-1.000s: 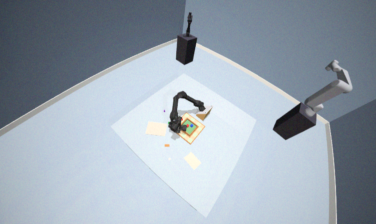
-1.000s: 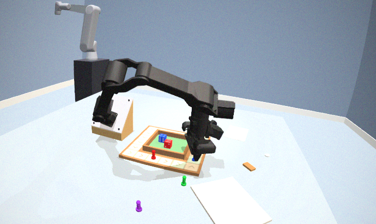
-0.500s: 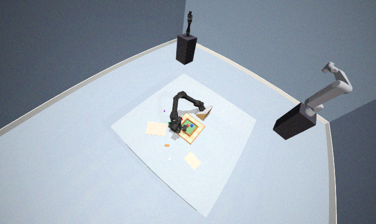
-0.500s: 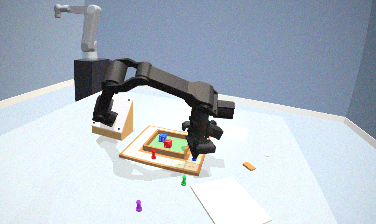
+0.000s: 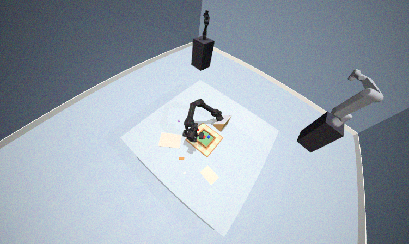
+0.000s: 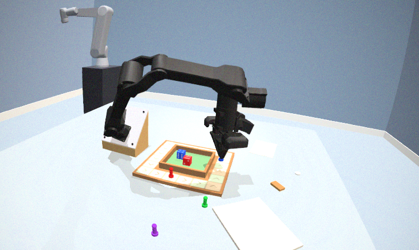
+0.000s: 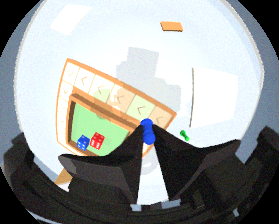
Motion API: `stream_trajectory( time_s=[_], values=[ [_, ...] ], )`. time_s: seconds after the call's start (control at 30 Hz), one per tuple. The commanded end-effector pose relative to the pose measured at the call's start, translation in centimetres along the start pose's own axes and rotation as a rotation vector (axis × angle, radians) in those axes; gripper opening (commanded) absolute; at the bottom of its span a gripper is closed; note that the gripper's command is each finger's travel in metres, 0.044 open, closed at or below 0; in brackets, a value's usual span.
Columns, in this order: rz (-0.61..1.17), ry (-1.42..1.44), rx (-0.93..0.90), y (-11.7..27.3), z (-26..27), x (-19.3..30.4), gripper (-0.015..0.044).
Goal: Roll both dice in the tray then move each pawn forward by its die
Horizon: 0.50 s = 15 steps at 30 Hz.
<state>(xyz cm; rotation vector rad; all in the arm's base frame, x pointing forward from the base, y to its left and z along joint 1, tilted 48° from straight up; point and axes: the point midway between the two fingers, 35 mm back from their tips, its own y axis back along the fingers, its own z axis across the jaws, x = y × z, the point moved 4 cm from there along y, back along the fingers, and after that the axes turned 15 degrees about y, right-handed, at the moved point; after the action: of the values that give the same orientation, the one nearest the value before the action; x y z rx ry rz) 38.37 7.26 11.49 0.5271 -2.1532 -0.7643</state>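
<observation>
My gripper (image 6: 222, 157) (image 7: 147, 128) is shut on the blue pawn (image 6: 220, 159) (image 7: 148, 136) and holds it a little above the right side of the game board (image 6: 213, 186) (image 7: 141, 108). The fingers hide much of the pawn in the exterior view. The red pawn (image 6: 171, 173) (image 5: 197, 129) stands upright on the board's front row in the exterior view. The red die (image 6: 187, 160) (image 7: 97, 140) and the blue die (image 6: 181, 154) (image 7: 83, 143) lie close together in the green-floored tray (image 6: 186, 170). Their top numbers are too small to read surely.
A green pawn (image 6: 204, 201) (image 7: 184, 135) and a purple pawn (image 6: 154, 230) (image 5: 178, 121) stand off the board. A large pale sheet (image 6: 257, 223) (image 5: 169, 140), an orange block (image 6: 277, 186) (image 7: 171, 26) and a small white piece (image 6: 297, 173) lie beyond the board. My arm's base is on a wedge (image 6: 141, 133).
</observation>
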Motion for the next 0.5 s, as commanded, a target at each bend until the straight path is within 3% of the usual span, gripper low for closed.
stream_trajectory(
  time_s=[0.0,0.2,0.47],
  values=[
    [-0.008,0.021,0.005,2.7,0.1,0.0,0.0],
    [-0.009,0.048,0.013,5.6,0.3,0.5,0.0],
    [-0.01,0.033,0.008,4.9,1.6,-1.6,0.0]
  ],
)
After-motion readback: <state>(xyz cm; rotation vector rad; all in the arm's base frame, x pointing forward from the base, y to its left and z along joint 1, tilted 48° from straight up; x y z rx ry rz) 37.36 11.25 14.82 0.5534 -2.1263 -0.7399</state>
